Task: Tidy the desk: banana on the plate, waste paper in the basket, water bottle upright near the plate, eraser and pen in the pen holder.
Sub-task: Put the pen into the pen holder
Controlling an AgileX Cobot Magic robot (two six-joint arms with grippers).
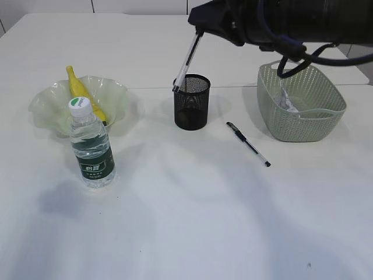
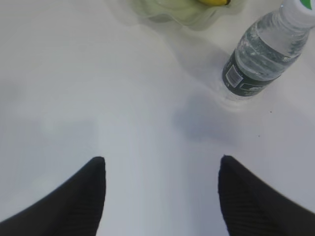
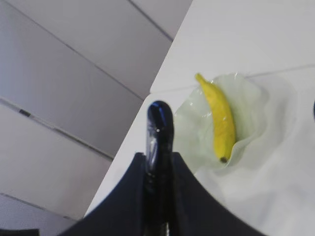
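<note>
My right gripper [image 1: 201, 32] is shut on a black pen [image 1: 186, 63], held slanted with its lower tip at the rim of the black mesh pen holder [image 1: 192, 102]. In the right wrist view the pen [image 3: 159, 132] sticks up between the jaws [image 3: 159, 156]. A second black pen [image 1: 248, 144] lies on the table right of the holder. The banana [image 1: 83, 93] lies on the green glass plate [image 1: 49, 108]; it also shows in the right wrist view [image 3: 219, 115]. The water bottle [image 1: 91, 146] stands upright in front of the plate. My left gripper [image 2: 161, 169] is open and empty above bare table. The eraser is not visible.
A green basket [image 1: 303, 108] stands at the right with crumpled paper [image 1: 287, 100] inside. The bottle [image 2: 261, 54] sits at the upper right of the left wrist view.
</note>
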